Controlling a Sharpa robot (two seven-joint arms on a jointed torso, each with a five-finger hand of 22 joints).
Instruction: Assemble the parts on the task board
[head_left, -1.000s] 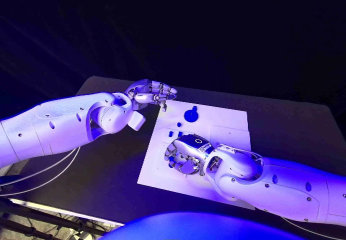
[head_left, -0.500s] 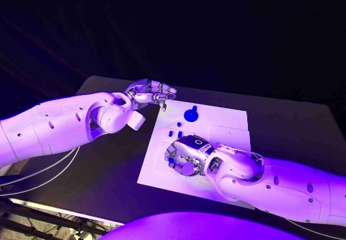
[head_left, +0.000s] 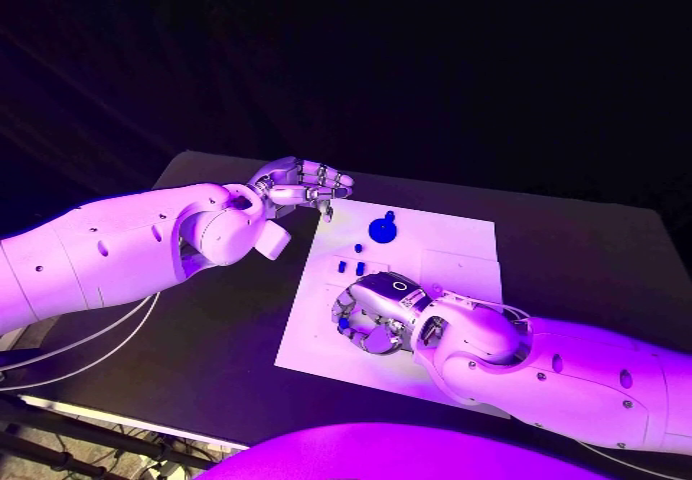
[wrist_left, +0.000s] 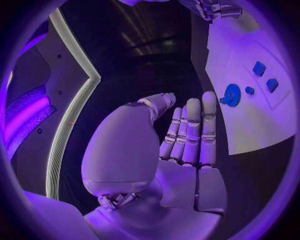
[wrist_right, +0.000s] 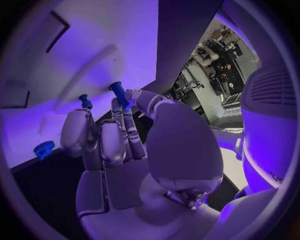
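Head view, left to right. L robot hand (head_left: 304, 186) hangs over the surface (head_left: 202, 330) near the far left corner of the task board (head_left: 433, 240), just off the board. Its fingers are curled in w/ nothing in them; the left wrist view shows the fingers (wrist_left: 195, 131) side by side and the palm bare. It looks the same as 1 s ago, no move.

Next, on the board's far part, near its left edge, sits a round blue part (head_left: 382, 229). A bit nearer are little blue parts (head_left: 351, 267) in a short row. None of them moved.

R robot hand (head_left: 372, 315) is low over the middle of the board, near its left edge, fingers bent down. The right wrist view shows it holding a blue peg (wrist_right: 119, 94) at its fingertips, w/ a smaller blue piece (wrist_right: 85, 102) just beside, close to the white board. Can't tell if the peg tip touches the board yet.

What changed: v. little. R robot hand slid a tiny bit toward the near edge and turned a touch; the peg stays in its hold.

My guess: it is lining the peg up w/ a hole, slow and careful. The task is not done, as the peg is not yet let go.
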